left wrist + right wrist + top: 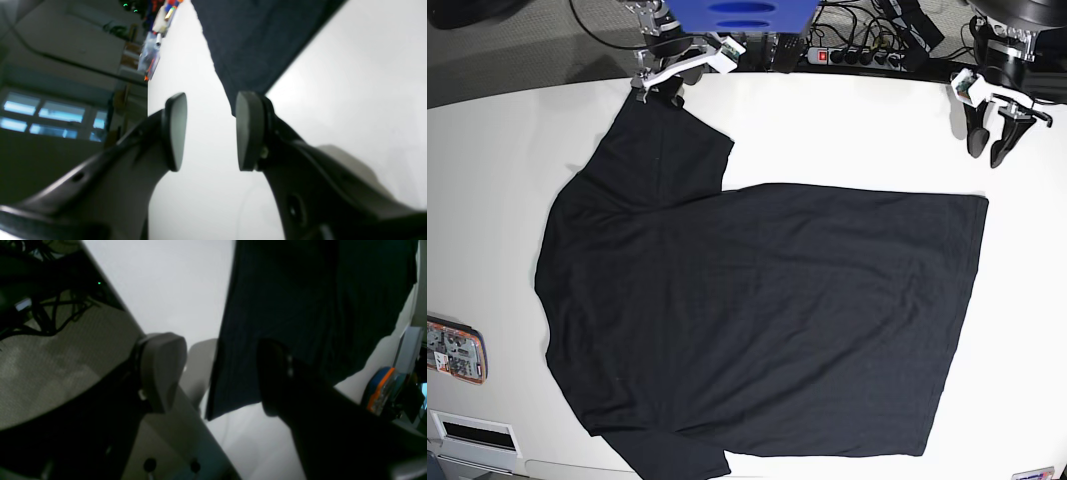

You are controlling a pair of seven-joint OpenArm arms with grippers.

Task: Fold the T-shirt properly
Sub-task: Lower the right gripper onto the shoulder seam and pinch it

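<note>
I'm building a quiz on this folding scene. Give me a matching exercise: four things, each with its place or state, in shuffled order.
Things:
1. T-shirt
2. left tool
3. right tool
4. power strip

Places or states:
A. at the sleeve's far corner
B. behind the table's far edge
C. spread flat on the white table
D. open, above bare table

Pairs: 1-C, 2-D, 3-A, 4-B
</note>
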